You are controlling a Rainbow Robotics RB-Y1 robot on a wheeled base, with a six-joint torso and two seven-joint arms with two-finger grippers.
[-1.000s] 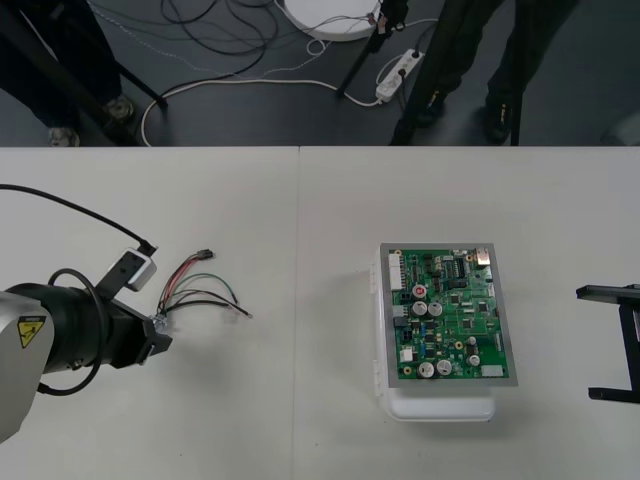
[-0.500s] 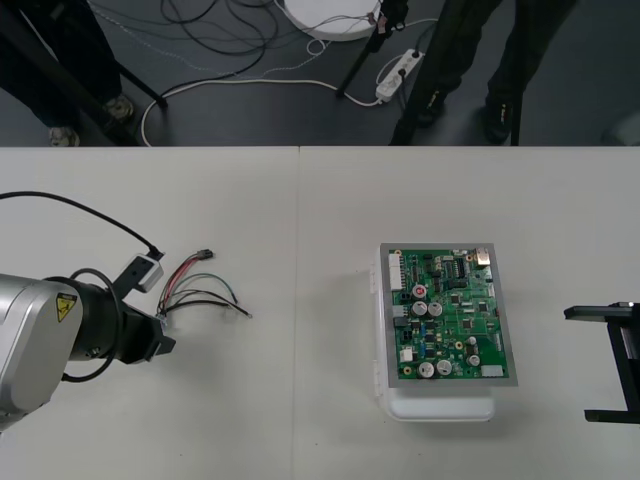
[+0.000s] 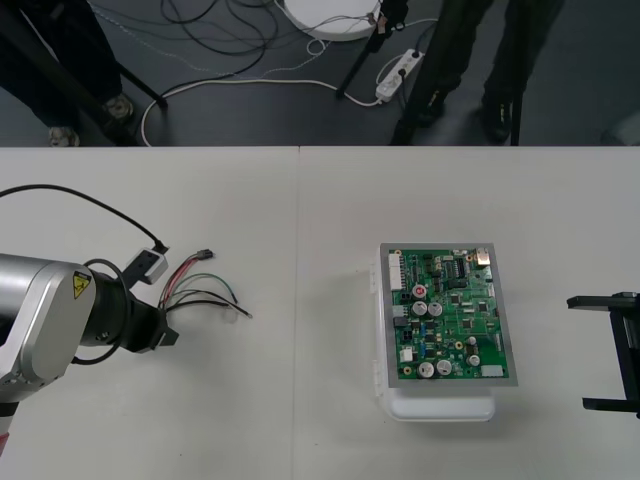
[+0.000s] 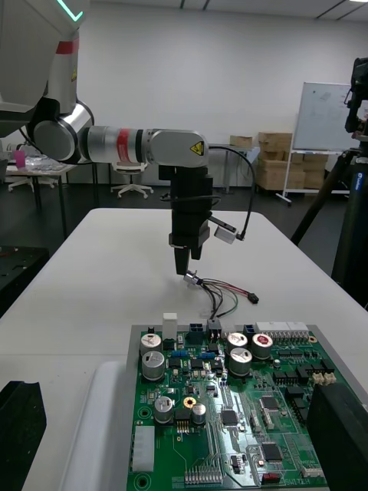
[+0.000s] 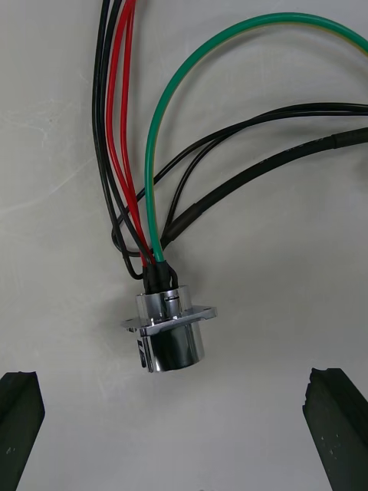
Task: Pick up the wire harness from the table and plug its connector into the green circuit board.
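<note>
Left gripper (image 3: 166, 330): positioned at the robot's left side of the bench (image 3: 300, 200), directly over the socket end of the wire harness (image 3: 200, 290). Its fingers (image 5: 19, 418) are spread wide, one on each side of the socket (image 5: 170, 337), and neither touches it.

Socket: round, polished metal, with a square flange. It lies on the bench with the wires leaving its rear. A small dark mark on its side cannot be read.

Wires (image 5: 149, 153): two red, one green and several black, one of them in a thicker black sleeve. They fan out from the socket across the bench. The red pair and two black wires end at the small black plug (image 3: 205, 254), which lies on the bench well apart from the board; the other wires end loose about as far from the socket.

Left arm: carries a yellow triangular warning label (image 3: 80, 290), with no readable text.

Green circuit board (image 3: 450, 315): sits flat on its white base (image 3: 440, 405), right of centre. It is populated with silver capacitors, black chips and white connectors. The printing on it is too small to read.

Right gripper (image 3: 612, 352): stands beside the board near the bench's right edge, fingers spread wide, holding nothing
</note>
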